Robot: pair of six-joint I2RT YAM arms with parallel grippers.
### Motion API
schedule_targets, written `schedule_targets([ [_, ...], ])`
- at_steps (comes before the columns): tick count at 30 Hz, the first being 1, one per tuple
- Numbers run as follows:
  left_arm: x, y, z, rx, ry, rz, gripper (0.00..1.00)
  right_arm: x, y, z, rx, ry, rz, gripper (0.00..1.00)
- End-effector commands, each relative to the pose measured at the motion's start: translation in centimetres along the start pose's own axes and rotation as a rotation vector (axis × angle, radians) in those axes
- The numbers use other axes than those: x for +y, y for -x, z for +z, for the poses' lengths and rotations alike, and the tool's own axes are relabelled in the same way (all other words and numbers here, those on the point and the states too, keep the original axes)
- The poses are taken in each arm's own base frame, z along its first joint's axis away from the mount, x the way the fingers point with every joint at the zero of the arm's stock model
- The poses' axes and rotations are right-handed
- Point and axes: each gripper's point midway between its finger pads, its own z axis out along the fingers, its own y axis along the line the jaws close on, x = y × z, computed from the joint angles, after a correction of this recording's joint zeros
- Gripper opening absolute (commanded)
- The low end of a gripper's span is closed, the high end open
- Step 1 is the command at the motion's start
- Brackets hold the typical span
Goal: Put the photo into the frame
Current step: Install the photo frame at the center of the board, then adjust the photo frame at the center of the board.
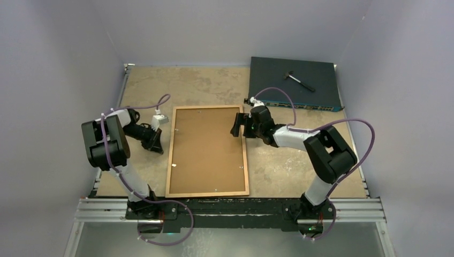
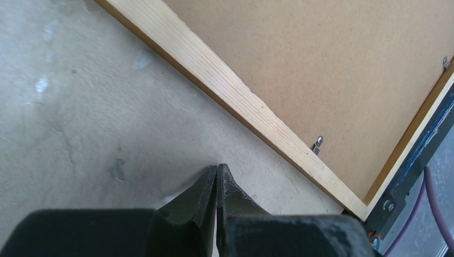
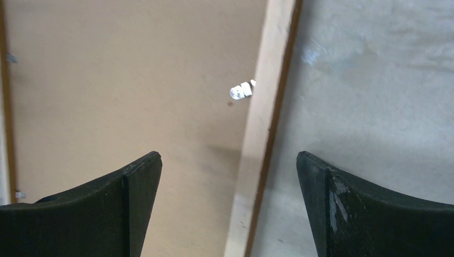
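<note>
**A:** What is shown?

**B:** A large, thin, orange-brown wooden picture frame (image 1: 170,155) lies flat in the middle of a mottled tan table (image 1: 214,85). It is back side up, and a plain brown backing board (image 1: 207,150) fills it. Its long axis runs from the arm bases toward the far wall.

**A:** And the glossy striped photo?

**B:** It shows in no view. It may sit under the board, but I cannot tell.

**A:** How do the two arms stand?

**B:** The right claw (image 1: 236,125) is spread wide and straddles the frame's right rail near the far corner, beside a small shiny clip (image 3: 241,91). The left claw (image 1: 157,140) is clenched on nothing, low over bare table just beside the left rail. The right one is nearer the frame.

**A:** Is there room to move?

**B:** There is bare table along both long sides. A dark flat electronics box (image 1: 292,80) lies close beyond the far right corner. The frame's near end lies by the table's near edge.
</note>
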Motion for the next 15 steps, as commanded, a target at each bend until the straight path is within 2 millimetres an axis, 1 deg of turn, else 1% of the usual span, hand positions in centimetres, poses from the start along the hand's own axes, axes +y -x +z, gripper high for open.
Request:
schedule_targets([
  [1,-0.1,-1.2,0.0,0.061,0.032,0.124,0.02,2.2,1.4,0.5,-0.026,0.089,0.018,0.99],
  [2,-0.1,-1.4,0.1,0.073,0.042,0.136,0.02,2.5,1.8,0.9,-0.031,0.102,0.005,0.99],
  [4,0.1,-1.7,0.3,0.096,0.067,0.161,0.02,3.4,3.5,1.6,-0.073,0.117,-0.016,0.99],
  [9,-0.1,-1.8,0.5,0.126,0.062,0.184,0.02,6.4,6.2,3.9,-0.081,0.187,-0.045,0.99],
  [10,-0.2,-1.7,0.7,0.134,0.055,0.192,0.02,7.7,7.3,4.4,-0.096,0.212,-0.057,0.99],
  [11,-0.4,-1.7,0.9,0.144,0.049,0.199,0.02,8.7,8.0,5.0,-0.098,0.232,-0.071,0.99],
  [12,-0.5,-1.6,1.1,0.153,0.046,0.211,0.02,9.5,7.8,6.4,-0.077,0.241,-0.087,0.99],
  [13,-0.7,-1.5,1.3,0.162,0.041,0.220,0.03,10.6,8.2,7.1,-0.069,0.257,-0.102,0.99],
  [15,-1.0,-1.1,1.8,0.173,0.033,0.239,0.03,12.6,8.4,8.9,-0.045,0.286,-0.134,0.99],
])
